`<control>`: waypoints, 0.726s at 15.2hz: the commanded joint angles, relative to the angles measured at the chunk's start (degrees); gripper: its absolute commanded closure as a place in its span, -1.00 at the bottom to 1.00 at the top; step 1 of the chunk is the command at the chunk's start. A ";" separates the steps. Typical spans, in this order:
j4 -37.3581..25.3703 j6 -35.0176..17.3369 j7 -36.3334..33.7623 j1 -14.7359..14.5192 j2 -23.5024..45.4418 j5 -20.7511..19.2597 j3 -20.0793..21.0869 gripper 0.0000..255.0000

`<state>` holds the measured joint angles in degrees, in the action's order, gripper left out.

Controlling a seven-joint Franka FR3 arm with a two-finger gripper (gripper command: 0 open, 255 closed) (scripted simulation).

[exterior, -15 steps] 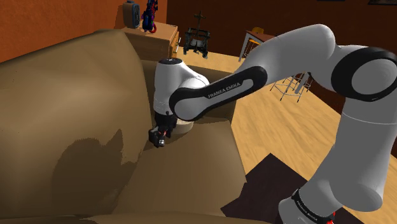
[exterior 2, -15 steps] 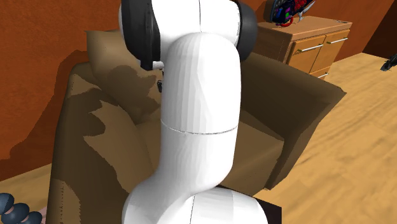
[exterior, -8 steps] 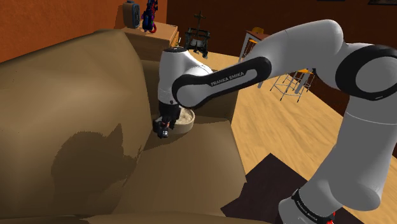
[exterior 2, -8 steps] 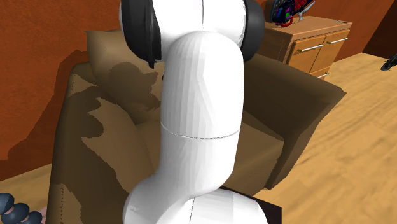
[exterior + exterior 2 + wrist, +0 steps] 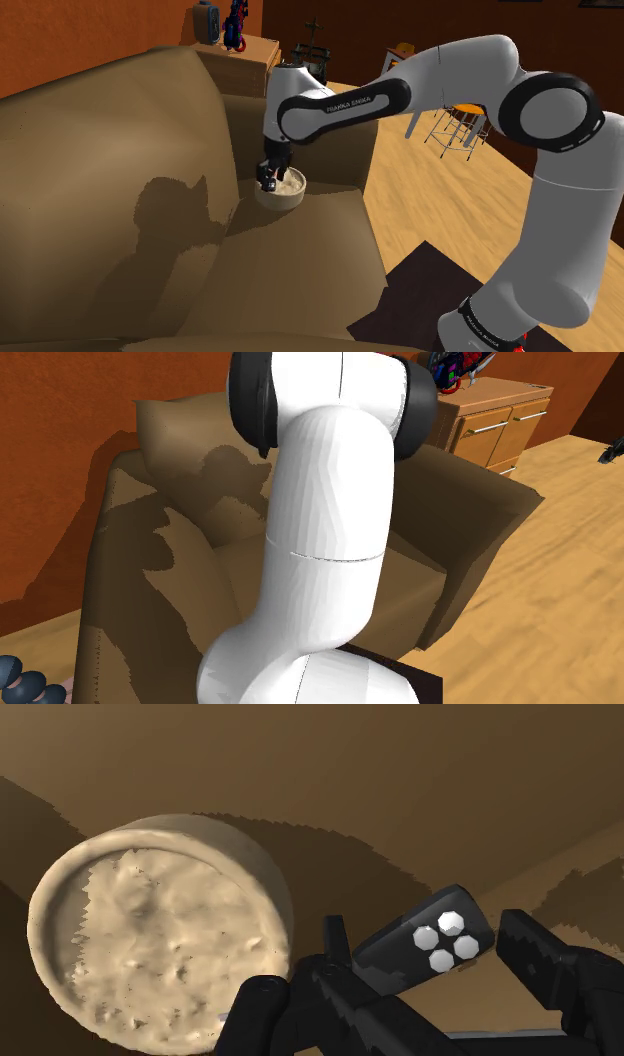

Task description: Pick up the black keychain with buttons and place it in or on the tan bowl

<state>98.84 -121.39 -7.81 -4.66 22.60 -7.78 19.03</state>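
Moved since 1 second ago: the gripper [image 5: 267, 183] has travelled across the brown sofa [image 5: 120, 150] toward the shoulder view's upper right and now hangs at the tan bowl [image 5: 285, 199]. Carrying is judged nearly complete. In the wrist view the fingers clasp the black keychain [image 5: 430, 942], its 4 white buttons showing, held off the cushion. The bowl sits just beside the fingers, not squarely beneath the keychain. A short shift over its middle appears needed before release.
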 commanded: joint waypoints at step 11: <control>-15.68 6.10 11.25 6.20 9.55 -0.40 -3.50 1.00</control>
<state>83.89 -115.51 2.96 1.32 31.62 -8.15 15.66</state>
